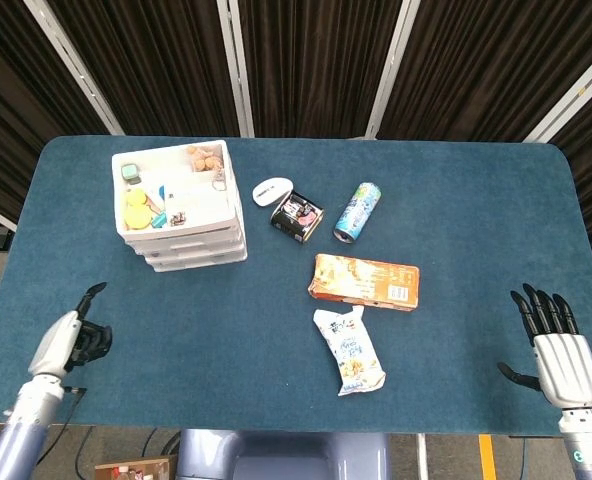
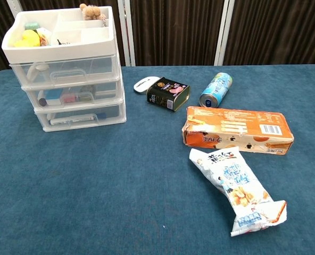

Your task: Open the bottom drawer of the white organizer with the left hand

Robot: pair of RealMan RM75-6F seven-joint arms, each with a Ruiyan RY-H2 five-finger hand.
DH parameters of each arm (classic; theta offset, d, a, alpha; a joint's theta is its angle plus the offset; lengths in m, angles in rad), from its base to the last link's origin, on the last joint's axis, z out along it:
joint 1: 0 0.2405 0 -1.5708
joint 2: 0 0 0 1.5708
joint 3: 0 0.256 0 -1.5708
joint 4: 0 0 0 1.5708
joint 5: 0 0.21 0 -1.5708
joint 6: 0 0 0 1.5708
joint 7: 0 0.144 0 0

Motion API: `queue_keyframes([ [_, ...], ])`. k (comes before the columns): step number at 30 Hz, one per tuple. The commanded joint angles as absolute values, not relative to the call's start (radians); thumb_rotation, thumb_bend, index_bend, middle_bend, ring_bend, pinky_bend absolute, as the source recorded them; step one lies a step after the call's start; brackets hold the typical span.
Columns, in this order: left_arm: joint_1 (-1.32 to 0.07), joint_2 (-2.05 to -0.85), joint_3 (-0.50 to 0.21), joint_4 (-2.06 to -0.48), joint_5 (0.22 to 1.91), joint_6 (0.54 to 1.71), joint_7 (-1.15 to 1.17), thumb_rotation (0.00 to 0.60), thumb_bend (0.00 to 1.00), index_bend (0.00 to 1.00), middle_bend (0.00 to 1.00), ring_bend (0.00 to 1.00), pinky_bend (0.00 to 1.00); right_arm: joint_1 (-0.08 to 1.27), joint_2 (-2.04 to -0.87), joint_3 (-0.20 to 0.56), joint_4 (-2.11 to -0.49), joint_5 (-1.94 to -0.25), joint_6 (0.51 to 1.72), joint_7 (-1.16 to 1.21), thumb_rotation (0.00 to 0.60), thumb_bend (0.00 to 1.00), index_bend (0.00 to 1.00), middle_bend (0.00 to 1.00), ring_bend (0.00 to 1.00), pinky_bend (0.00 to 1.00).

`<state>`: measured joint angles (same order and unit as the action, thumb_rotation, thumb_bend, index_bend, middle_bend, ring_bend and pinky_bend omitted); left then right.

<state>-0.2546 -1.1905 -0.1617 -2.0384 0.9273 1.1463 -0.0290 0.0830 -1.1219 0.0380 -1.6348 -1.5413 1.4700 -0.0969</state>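
Drawers of the white organizer (image 1: 181,210) are all pushed in, the bottom drawer (image 2: 80,118) included, its handle facing the front edge of the bench (image 1: 176,320). The organizer stands well ahead of the left hand (image 1: 68,342) and a little to its right, with bare blue cloth between them. That hand sits over the near left corner of the bench, seen edge-on; one finger points forward toward the organizer, the rest look curled in, and it holds nothing, though whether it is fully closed cannot be told. The right hand (image 1: 559,345) hangs at the near right edge of the bench, palm down, fingers spread apart and empty. The chest view shows neither hand.

The organizer's open top tray holds small items, among them a yellow one and a small brown toy. Far to the left of the right hand, toward the middle of the bench, lie a white snack bag (image 2: 237,188) and, just beyond it, an orange biscuit box (image 2: 237,129). Farther ahead lie a blue can (image 2: 216,90) on its side, a dark tin (image 2: 168,94), and a white computer mouse (image 2: 146,84) touching the tin's far side.
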Motion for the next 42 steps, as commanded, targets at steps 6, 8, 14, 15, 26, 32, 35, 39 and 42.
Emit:
queue_keyframes([
  [6, -0.468, -1.405, -0.275, -1.983, 0.504, 1.068, 0.046, 0.600, 0.61, 0.00, 0.92, 0.92, 0.89, 0.087, -1.116, 0.035, -1.641, -1.541, 1.459, -0.083, 0.600, 0.07, 0.00, 0.00, 0.00, 0.04],
  [8, -0.501, -1.434, -0.291, -1.957, 0.451, 1.069, 0.067, 0.600, 0.61, 0.00, 0.92, 0.92, 0.89, 0.088, -1.114, 0.035, -1.643, -1.542, 1.457, -0.079, 0.600, 0.07, 0.00, 0.00, 0.00, 0.04],
  [14, -0.573, -1.516, -0.346, -1.901, 0.338, 1.053, 0.074, 0.600, 0.62, 0.00, 0.92, 0.93, 0.90, 0.089, -1.109, 0.034, -1.647, -1.541, 1.454, -0.063, 0.600, 0.08, 0.00, 0.00, 0.00, 0.04],
  [15, -0.589, -1.536, -0.360, -1.888, 0.321, 1.054, 0.073, 0.600, 0.61, 0.00, 0.92, 0.93, 0.90, 0.090, -1.108, 0.035, -1.648, -1.539, 1.452, -0.057, 0.600, 0.08, 0.00, 0.00, 0.00, 0.04],
  [26, -0.662, -1.629, -0.399, -1.759, 0.246, 1.099, 0.114, 0.600, 0.62, 0.00, 0.92, 0.93, 0.90, 0.093, -1.100, 0.034, -1.656, -1.537, 1.443, -0.033, 0.600, 0.08, 0.00, 0.00, 0.00, 0.04],
  [32, -0.686, -1.661, -0.423, -1.694, 0.193, 1.060, 0.119, 0.600, 0.62, 0.00, 0.92, 0.93, 0.90, 0.093, -1.097, 0.034, -1.660, -1.531, 1.440, -0.025, 0.600, 0.08, 0.00, 0.00, 0.00, 0.04],
  [35, -0.696, -1.682, -0.428, -1.663, 0.193, 1.052, 0.118, 0.600, 0.62, 0.00, 0.92, 0.93, 0.90, 0.095, -1.096, 0.035, -1.661, -1.525, 1.434, -0.020, 0.600, 0.08, 0.00, 0.00, 0.00, 0.04],
  [39, -0.703, -1.708, -0.437, -1.620, 0.202, 1.032, 0.105, 0.600, 0.62, 0.00, 0.92, 0.93, 0.90, 0.099, -1.090, 0.037, -1.668, -1.510, 1.418, -0.005, 0.600, 0.08, 0.00, 0.00, 0.00, 0.04],
  [42, -0.702, -1.726, -0.446, -1.597, 0.213, 1.023, 0.087, 0.600, 0.62, 0.00, 0.92, 0.93, 0.90, 0.102, -1.089, 0.039, -1.670, -1.505, 1.413, -0.004, 0.600, 0.08, 0.00, 0.00, 0.00, 0.04],
])
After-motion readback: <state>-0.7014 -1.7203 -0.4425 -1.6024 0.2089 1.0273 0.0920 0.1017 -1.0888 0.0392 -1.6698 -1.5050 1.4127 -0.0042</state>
